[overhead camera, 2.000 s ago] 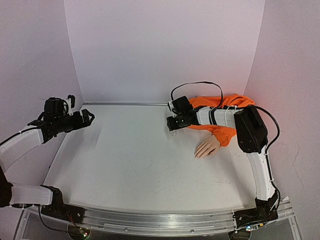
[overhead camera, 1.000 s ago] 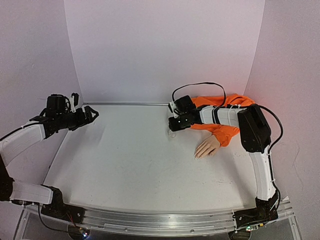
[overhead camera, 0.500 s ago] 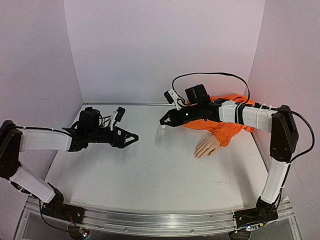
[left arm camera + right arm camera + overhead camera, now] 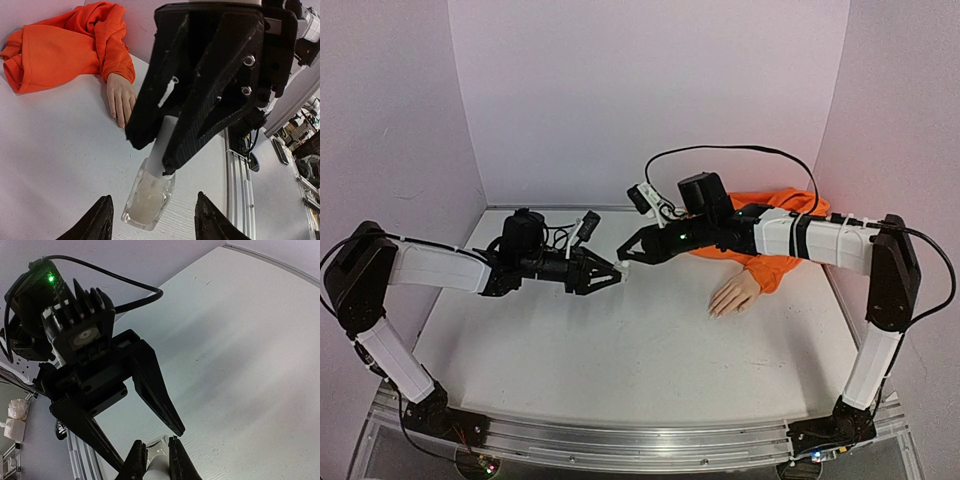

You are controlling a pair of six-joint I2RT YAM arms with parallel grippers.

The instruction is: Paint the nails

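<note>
Both arms have reached in to meet over the middle of the white table (image 4: 620, 370); two seconds ago the left one was folded back by the left wall and the right one sat beside the orange sleeve. From the left, the left gripper (image 4: 612, 272) points rightward with its jaws spread wide. In its wrist view the two black fingertips (image 4: 102, 220) flank a small clear bottle (image 4: 147, 197) without touching it. The bottle is square-sided glass, tilted, and filled most of the way with a pale, cloudy liquid. A white cap (image 4: 162, 145) rises from its neck. The right gripper (image 4: 628, 252) comes in from the right and is clamped on that cap, one black finger on each side; whether the bottle's base rests on the table cannot be told. Further right, well apart from the bottle, a pale skin-coloured mannequin hand (image 4: 735, 295) lies flat, palm down, fingers pointing toward the near edge. The nails (image 4: 121, 122) at its fingertips are tiny, and their colour cannot be made out. Behind the wrist, the orange sleeve (image 4: 770, 235) lies crumpled against the back right corner.
</note>
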